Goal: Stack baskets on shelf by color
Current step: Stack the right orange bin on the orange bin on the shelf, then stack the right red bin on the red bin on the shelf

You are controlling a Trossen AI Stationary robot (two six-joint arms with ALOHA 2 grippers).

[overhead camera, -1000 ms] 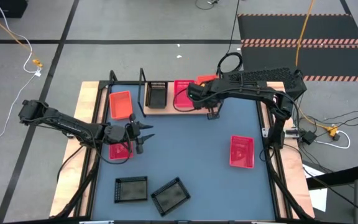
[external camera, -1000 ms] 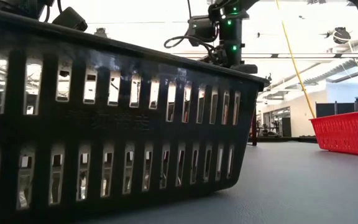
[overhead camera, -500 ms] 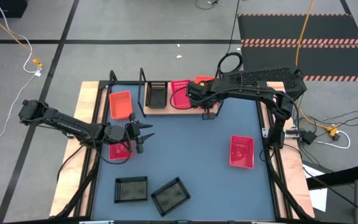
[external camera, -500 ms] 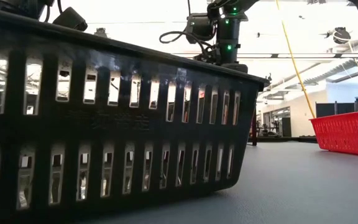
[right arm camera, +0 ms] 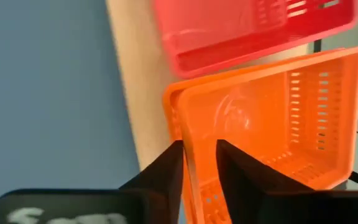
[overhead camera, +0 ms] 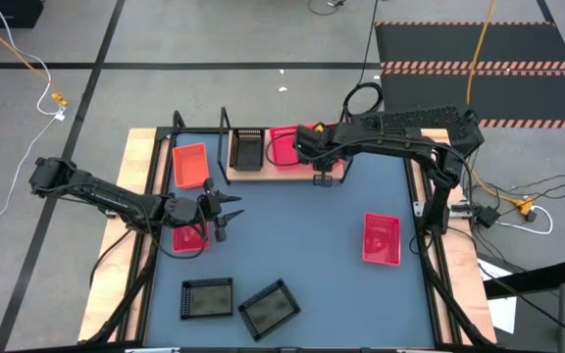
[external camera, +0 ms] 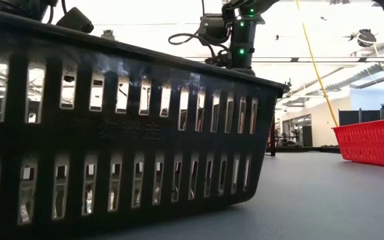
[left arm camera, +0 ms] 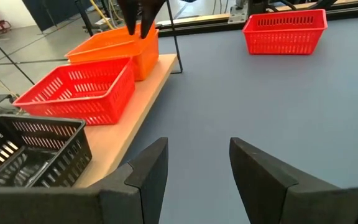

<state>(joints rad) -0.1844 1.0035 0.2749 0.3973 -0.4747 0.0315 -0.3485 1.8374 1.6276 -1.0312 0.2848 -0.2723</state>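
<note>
Orange basket (right arm camera: 272, 124) on the shelf (right arm camera: 138, 93) — right claw (right arm camera: 199, 163) pinched narrow on its rim; left claw (left arm camera: 197, 163) gapes empty.

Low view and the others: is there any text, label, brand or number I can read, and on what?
Black basket, low view: faint embossed characters on its side wall, too faint to read.
Right wrist view: pale, blurred marks on the dark housing at the picture's edge, not readable.
High and left wrist views: no text visible.

Grey floor (overhead camera: 214, 39) with cables, hazard-striped black mat (overhead camera: 479, 49), perhaps rubber
</note>
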